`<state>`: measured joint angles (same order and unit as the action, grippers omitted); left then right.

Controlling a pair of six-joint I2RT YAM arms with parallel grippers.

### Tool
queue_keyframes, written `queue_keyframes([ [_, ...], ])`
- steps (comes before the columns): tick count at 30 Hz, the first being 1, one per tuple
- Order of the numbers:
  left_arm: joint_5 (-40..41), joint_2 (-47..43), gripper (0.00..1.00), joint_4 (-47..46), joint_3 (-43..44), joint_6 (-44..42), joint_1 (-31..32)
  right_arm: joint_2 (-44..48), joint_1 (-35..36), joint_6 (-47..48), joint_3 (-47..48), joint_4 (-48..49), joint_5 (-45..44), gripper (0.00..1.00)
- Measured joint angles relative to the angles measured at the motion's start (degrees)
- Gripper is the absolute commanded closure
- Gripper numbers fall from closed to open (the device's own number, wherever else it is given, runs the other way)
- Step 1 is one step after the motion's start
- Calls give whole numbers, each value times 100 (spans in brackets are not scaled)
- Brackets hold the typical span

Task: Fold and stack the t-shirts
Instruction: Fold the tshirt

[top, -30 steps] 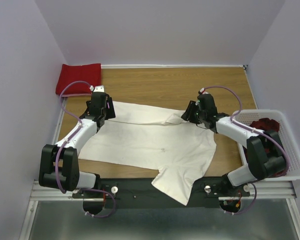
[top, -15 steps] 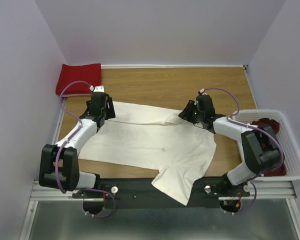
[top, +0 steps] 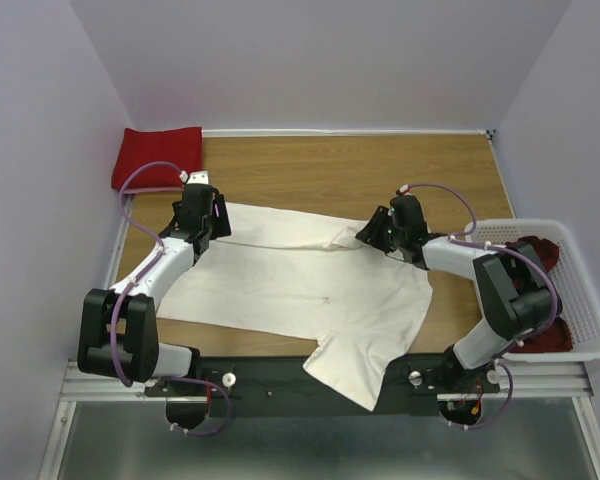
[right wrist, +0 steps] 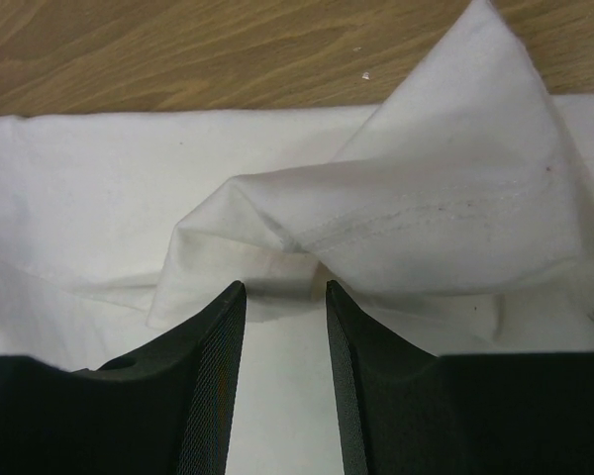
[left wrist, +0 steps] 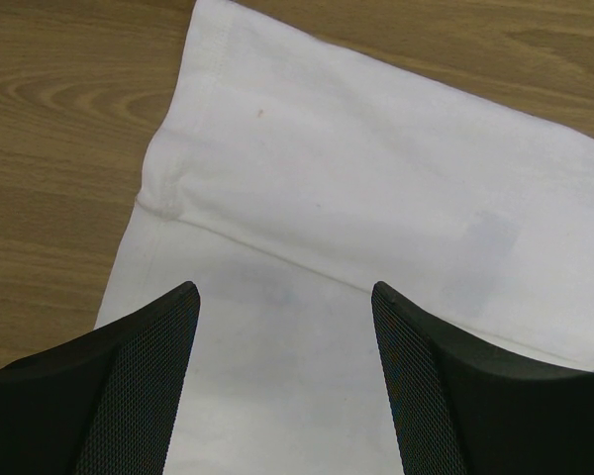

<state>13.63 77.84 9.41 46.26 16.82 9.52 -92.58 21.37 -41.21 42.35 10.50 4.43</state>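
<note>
A large cream-white t-shirt (top: 300, 285) lies spread on the wooden table, one sleeve hanging over the near edge. My left gripper (top: 208, 212) is open just above the shirt's back-left corner; in the left wrist view its jaws (left wrist: 285, 297) stand wide apart over flat white cloth (left wrist: 376, 178). My right gripper (top: 370, 232) is at the bunched back-right sleeve. In the right wrist view it (right wrist: 285, 289) is narrowly open, with the raised fold (right wrist: 376, 228) just ahead of the tips. A folded bright red shirt (top: 158, 155) lies at the back left. A dark red shirt (top: 535, 250) sits in the basket.
A white lattice basket (top: 590, 330) stands at the table's right edge, next to the right arm. Bare wood (top: 380, 170) lies behind the white shirt. Walls close in the table on the left, back and right.
My right gripper has crept a little left toward the bunched sleeve fold, and its arm has shifted slightly. The left arm and the shirts have not moved.
</note>
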Motion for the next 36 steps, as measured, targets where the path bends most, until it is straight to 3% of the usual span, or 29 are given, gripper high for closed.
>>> queue_keyframes([
  [14, -33, 0, 22, 0, 2, -15, 0, -140, 0, -192, -129, 520, 188, 62],
  [19, -42, 0, 22, 0, 2, -17, 0, -142, 0, -240, -129, 575, 249, 83],
  [22, -44, 0, 22, 0, 2, -20, 0, -120, 0, -227, -129, 553, 262, 89],
  [27, -46, 0, 22, 2, 2, -35, 0, 131, 0, -162, -127, 238, 343, 97],
  [36, -76, 0, 22, 0, 2, -39, 0, 1080, 0, -59, -127, -883, 409, 99],
])
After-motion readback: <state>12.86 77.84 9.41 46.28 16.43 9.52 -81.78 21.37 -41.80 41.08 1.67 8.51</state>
